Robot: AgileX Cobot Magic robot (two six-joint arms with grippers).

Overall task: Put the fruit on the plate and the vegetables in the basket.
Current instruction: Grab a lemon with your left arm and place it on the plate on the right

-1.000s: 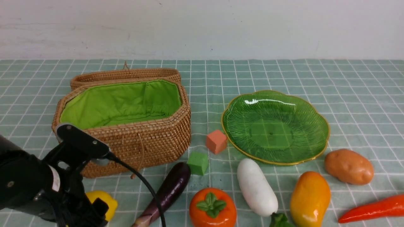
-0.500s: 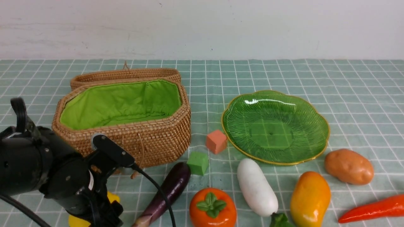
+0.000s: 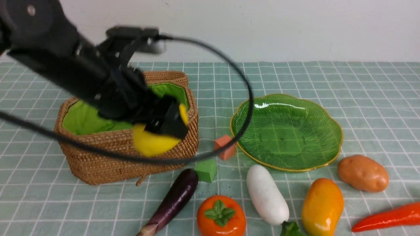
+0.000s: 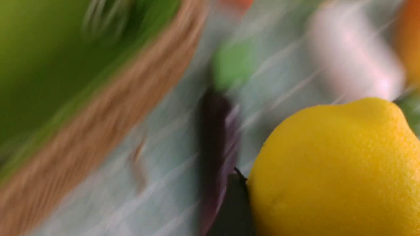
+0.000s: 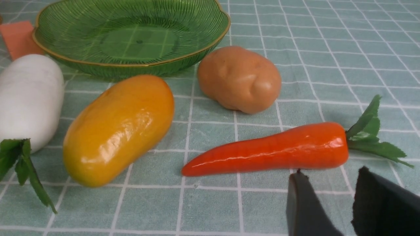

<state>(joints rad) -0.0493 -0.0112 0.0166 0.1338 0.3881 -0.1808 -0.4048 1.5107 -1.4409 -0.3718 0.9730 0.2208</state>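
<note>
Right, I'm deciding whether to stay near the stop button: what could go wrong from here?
The lemon might slip from the left gripper and roll off or drop into the basket, since it hangs by the basket's rim. The arm's looping cable could catch the plate.

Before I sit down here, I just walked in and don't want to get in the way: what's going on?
The robot's left tool is holding the lemon up by the near side of the basket. The plate has nothing on it so far. The persimmon, mango, eggplant, radish, potato and carrot all lie on the table. The right tool holds nothing; its fingers stand apart near the carrot.
</note>
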